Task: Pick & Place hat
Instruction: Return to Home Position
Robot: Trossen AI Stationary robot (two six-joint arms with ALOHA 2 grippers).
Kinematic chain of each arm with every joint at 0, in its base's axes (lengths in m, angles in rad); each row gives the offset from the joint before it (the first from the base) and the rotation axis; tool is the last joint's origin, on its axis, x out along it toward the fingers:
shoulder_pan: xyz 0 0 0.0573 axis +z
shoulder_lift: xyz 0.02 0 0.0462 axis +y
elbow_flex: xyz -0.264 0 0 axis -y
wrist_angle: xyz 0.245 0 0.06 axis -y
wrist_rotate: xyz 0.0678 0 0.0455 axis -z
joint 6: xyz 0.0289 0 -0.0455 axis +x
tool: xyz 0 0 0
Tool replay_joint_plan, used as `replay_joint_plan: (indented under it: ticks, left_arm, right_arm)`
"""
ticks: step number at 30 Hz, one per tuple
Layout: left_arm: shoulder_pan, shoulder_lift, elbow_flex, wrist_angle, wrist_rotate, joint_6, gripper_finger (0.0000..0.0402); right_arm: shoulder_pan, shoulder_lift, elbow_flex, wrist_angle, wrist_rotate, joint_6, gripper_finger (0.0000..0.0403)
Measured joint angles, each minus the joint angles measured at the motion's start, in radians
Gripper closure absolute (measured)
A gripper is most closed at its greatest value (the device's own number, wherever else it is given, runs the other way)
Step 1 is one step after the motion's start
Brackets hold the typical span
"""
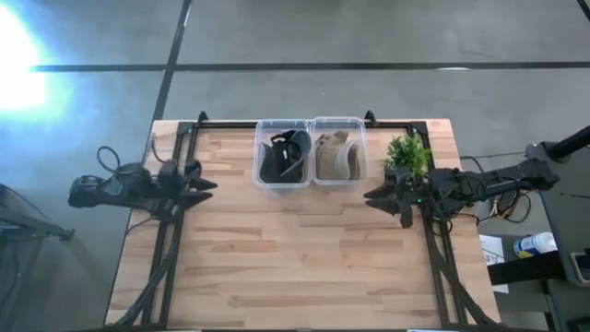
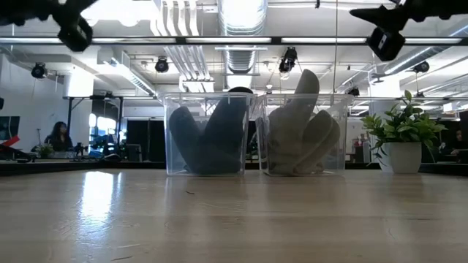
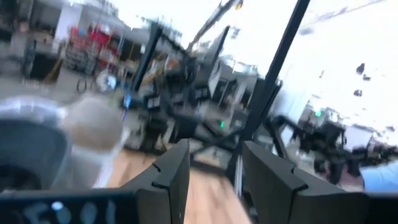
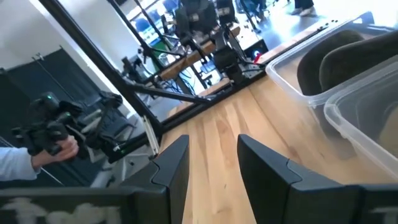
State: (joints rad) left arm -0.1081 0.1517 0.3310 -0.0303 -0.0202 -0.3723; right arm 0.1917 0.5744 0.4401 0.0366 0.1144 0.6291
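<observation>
Two clear bins stand side by side at the table's far edge. The left bin [image 1: 282, 154] holds a dark hat [image 1: 285, 157]; the right bin [image 1: 338, 152] holds a tan hat [image 1: 334, 157]. In the low view the dark hat [image 2: 212, 139] and tan hat [image 2: 300, 131] stick up above the bin rims. My left gripper [image 1: 210, 185] hovers open above the table's left side, pointing toward the bins. My right gripper [image 1: 371, 196] hovers open on the right side, near the plant, also pointing inward. Neither holds anything.
A small potted plant [image 1: 407, 155] in a white pot [image 2: 403, 156] stands at the far right, close behind my right gripper. The wooden tabletop [image 1: 295, 258] stretches bare in front of the bins. Black frame rails [image 1: 166, 249] run along both sides.
</observation>
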Motion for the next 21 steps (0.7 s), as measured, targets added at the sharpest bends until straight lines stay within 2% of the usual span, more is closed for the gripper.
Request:
replay_joint_plan:
  ticks: [6,15,21]
  left_arm:
    - [0.0,-0.059,-0.083,-0.009,0.002,-0.026,0.0259]
    - [0.0,-0.075,-0.211,0.093,0.002,-0.031,0.0259]
    - [0.0,-0.077,-0.274,0.139,0.002,0.013,0.0259]
  right_arm:
    - [0.0,-0.069,-0.07,0.009,0.017,-0.001,0.0271]
    - [0.0,-0.089,-0.133,0.051,0.021,0.024,0.0271]
    - [0.0,-0.089,-0.139,0.052,0.082,0.034,0.0271]
